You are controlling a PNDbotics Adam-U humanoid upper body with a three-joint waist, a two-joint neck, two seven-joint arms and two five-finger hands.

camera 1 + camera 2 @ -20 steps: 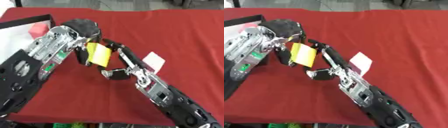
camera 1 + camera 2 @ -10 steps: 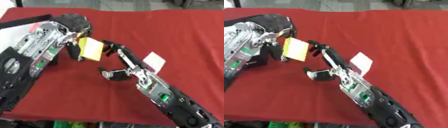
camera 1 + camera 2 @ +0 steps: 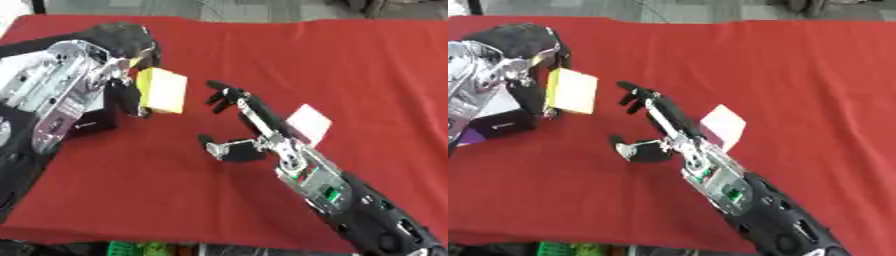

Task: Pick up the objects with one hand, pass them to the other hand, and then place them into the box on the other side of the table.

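Observation:
My left hand is at the upper left, its fingers curled on the left edge of a yellow block that it holds upright above the red table. To the right, my right hand lies open with nothing in it. Its fingers stretch towards the block with a clear gap between, and its thumb sticks out to the left. The box sits at the left edge, mostly hidden behind my left arm; only a white inside and a dark wall show.
A white cube lies on the cloth just right of my right hand. The red cloth runs open to the far and right sides. The table's near edge crosses the bottom, with green items below it.
The yellow block has gone from between both hands, still in the left hand. The left hand carried it left towards the box; the right hand stayed open and still.

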